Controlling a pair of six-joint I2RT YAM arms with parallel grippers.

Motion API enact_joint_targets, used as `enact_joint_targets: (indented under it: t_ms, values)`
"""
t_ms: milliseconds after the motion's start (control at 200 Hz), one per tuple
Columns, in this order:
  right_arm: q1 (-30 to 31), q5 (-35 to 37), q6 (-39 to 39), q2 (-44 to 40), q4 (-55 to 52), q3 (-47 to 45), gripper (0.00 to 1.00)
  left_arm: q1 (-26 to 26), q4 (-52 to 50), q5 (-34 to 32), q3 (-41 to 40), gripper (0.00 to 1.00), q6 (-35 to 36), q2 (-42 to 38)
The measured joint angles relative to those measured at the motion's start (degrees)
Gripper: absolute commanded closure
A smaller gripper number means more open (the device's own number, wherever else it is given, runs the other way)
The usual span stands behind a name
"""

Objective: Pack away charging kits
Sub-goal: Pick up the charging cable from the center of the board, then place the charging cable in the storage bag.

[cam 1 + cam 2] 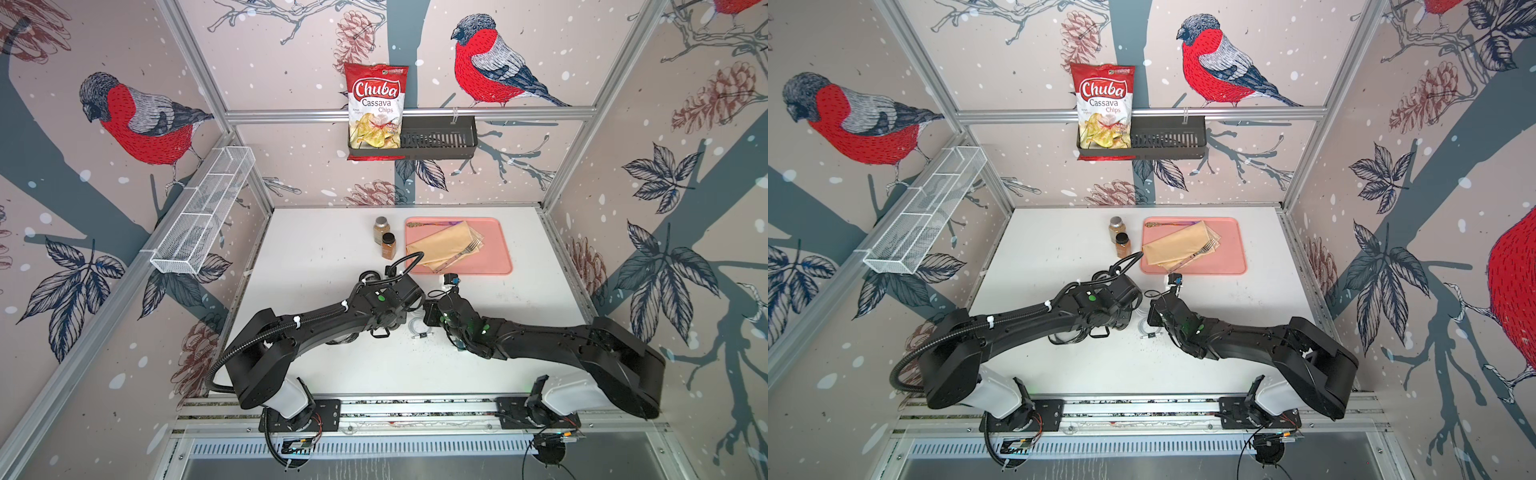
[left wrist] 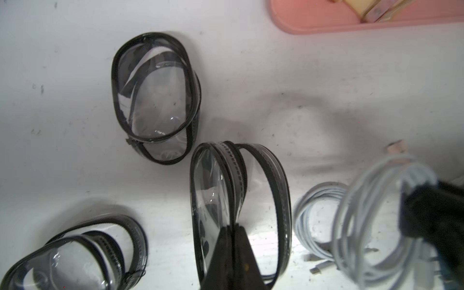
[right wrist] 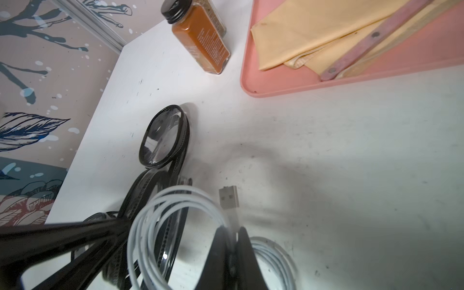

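Three clear oval cases with black rims show in the left wrist view. One case (image 2: pixel 155 98) lies flat and another (image 2: pixel 75 256) lies nearer the arm's base. My left gripper (image 2: pixel 234 229) is shut on the rim of the third case (image 2: pixel 263 200), which stands on edge and gapes open. My right gripper (image 3: pixel 234 232) is shut on a coiled white cable (image 3: pixel 155 226), held off the table right beside that open case (image 3: pixel 150 190); its USB plug (image 3: pixel 228 198) sticks out. A second coiled cable (image 3: pixel 276 258) lies on the table below, seen in both top views (image 1: pixel 417 328) (image 1: pixel 1148 328).
A pink tray (image 1: pixel 498 249) with a yellow cloth (image 1: pixel 444 243) and a fork stands just behind the grippers. Two brown spice jars (image 1: pixel 388 245) stand left of it. A black wall basket (image 1: pixel 440 137) holds a chips bag; a white wire shelf (image 1: pixel 203 216) hangs left.
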Motion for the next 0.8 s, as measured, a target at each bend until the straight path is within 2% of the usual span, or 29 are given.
enact_joint_targets:
  t_ms: [400,800]
  values:
    - [1.29,-0.46,-0.5,7.17,-0.57,3.74,1.0,0.04,2.21,0.9,0.72,1.0,0.98,-0.33]
    - [0.87,-1.57,-0.39,11.41,-0.48,5.44,1.0,0.04,10.29,7.3,-2.64,1.0,5.16,-3.04]
